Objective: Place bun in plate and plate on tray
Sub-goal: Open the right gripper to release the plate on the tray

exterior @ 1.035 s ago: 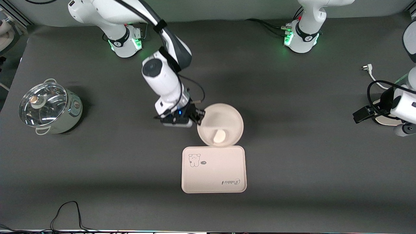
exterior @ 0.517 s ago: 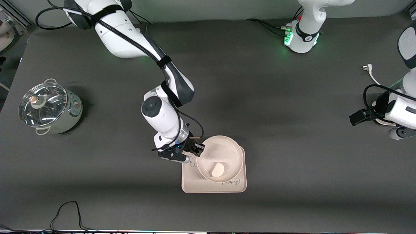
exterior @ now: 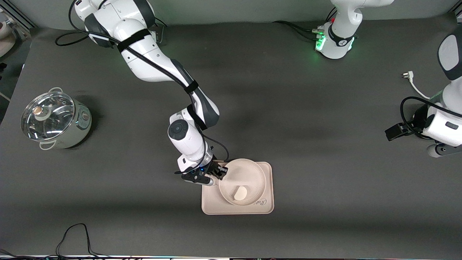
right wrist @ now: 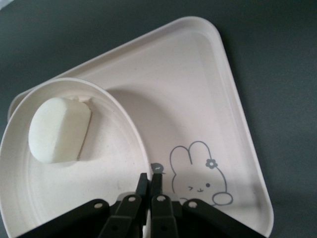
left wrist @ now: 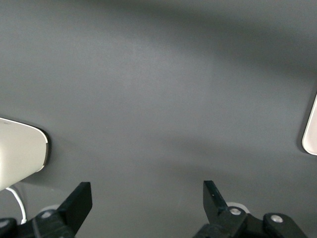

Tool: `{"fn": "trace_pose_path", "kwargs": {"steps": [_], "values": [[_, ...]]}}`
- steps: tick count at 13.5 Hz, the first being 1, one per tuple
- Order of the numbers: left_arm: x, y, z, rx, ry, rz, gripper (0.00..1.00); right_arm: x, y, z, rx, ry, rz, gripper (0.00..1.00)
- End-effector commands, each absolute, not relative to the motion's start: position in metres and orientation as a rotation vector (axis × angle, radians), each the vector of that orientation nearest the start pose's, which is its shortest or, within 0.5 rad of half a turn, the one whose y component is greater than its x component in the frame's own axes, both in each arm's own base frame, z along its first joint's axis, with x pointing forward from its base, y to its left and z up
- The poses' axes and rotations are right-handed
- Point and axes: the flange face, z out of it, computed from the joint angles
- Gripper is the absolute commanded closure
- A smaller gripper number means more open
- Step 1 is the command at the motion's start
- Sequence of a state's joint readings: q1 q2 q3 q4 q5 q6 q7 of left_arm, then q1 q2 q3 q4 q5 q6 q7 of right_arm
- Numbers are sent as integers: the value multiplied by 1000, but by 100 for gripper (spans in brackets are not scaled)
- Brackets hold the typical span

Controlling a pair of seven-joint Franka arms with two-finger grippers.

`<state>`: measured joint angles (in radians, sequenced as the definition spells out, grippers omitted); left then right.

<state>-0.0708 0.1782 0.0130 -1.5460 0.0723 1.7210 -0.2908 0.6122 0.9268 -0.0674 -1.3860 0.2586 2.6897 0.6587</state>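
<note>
Script "Ra" on tray [exterior: 269, 187] beside plate [exterior: 252, 169]

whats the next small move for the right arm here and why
Probably open the right end effector and let go of the plate. Its fingers pinch the plate's rim, the bun already lies in the plate, and the plate sits over the tray, seemingly down on it. The left end effector waits open near the table's end.
</note>
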Motion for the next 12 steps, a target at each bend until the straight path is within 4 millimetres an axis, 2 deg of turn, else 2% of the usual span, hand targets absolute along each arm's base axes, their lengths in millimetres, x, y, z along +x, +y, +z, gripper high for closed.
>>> {"fn": "trace_pose_path", "kwargs": {"steps": [1, 3, 4, 5, 6, 8, 9, 10, 12], "values": [[619, -32, 551, -3052, -329, -34, 0, 652, 403, 180, -2771, 382, -366, 100], [619, -31, 551, -3053, -330, -33, 0, 650, 405, 176, -2767, 378, -378, 100], [619, -31, 549, -3053, -329, -29, 0, 651, 405, 177, -2763, 383, -377, 83], [619, -33, 548, -3053, -325, -26, 0, 652, 403, 178, -2764, 385, -376, 24], [619, -33, 548, -3053, -325, -22, 0, 653, 402, 181, -2768, 380, -372, 0], [613, -42, 552, -3051, -305, -5, 0, 652, 403, 186, -2778, 379, -345, 0], [610, -52, 551, -3047, -286, 16, 0, 653, 403, 199, -2786, 376, -318, 0], [606, -63, 548, -3043, -257, 39, 0, 654, 402, 218, -2794, 367, -295, 0], [587, -65, 555, -3044, -237, 49, 0, 650, 403, 265, -2822, 339, -220, 0]]}}
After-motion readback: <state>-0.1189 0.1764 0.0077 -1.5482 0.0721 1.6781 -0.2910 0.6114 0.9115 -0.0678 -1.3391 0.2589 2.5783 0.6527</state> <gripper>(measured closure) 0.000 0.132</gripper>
